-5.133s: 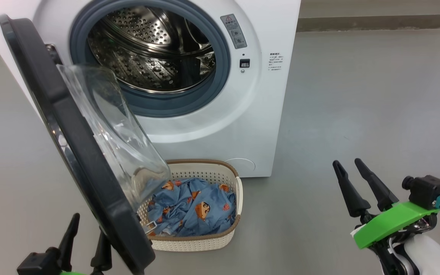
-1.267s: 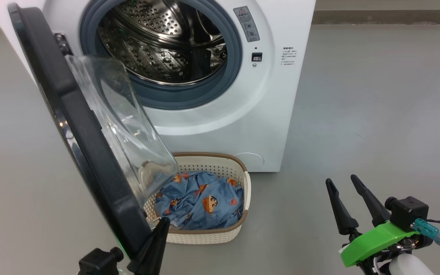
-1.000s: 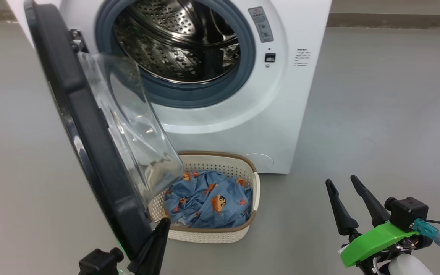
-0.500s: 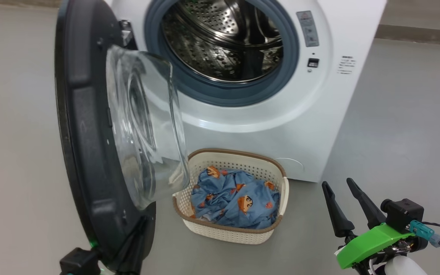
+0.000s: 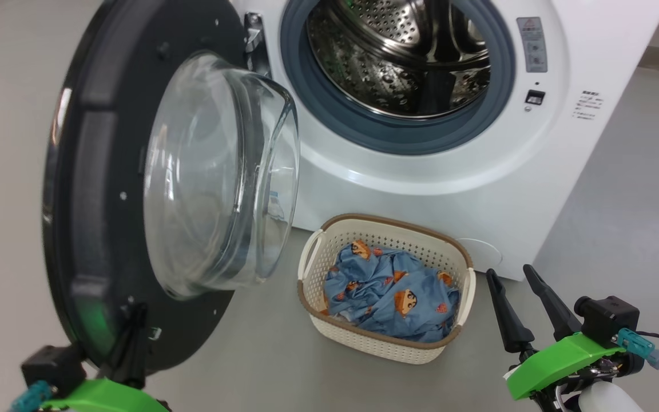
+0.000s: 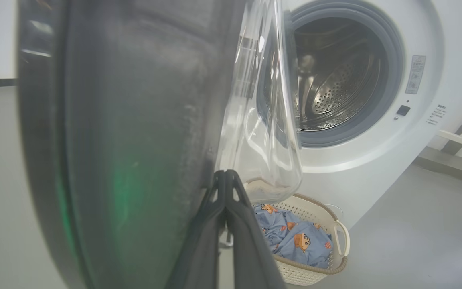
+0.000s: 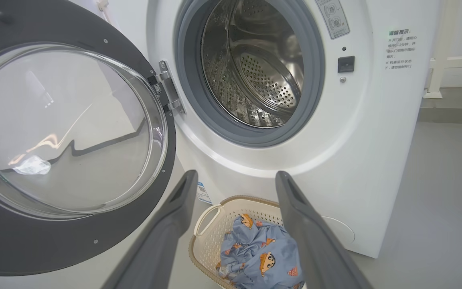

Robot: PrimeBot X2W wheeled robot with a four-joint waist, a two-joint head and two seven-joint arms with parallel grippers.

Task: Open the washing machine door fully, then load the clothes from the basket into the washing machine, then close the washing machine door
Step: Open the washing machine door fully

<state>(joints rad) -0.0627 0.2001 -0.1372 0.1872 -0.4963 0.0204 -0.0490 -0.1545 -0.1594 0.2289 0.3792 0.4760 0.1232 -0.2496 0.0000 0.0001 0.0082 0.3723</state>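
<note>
Okay, status: the washing machine door [image 5: 100,171] is swung wide open on its hinge [image 7: 169,90] and takes up the left half of the head view, inner face and glass bowl [image 5: 215,171] turned toward the camera. My left gripper [image 5: 139,313] sits at the lower left of the head view, fingers pressed together with nothing between them. In the left wrist view they run up along the door's lower inner rim, tips just beside the bottom of the glass. It looks like contact with the rim, but I cannot confirm it. My right gripper [image 5: 508,270] is at the lower right, fingers spread apart and empty, hanging over bare floor [image 5: 621,200], well apart from the door. In the right wrist view its fingers frame the basket. The washing machine [image 5: 535,171] fills the upper centre and right, the drum [image 5: 404,51] exposed inside the grey rubber ring [image 5: 364,126]; I see no fabric in it. The basket [image 5: 364,343] stands on the floor at lower centre, near the machine's front and below the opening, just right of the door's lower edge. The clothes [image 5: 392,292] lie crumpled inside the basket.
</note>
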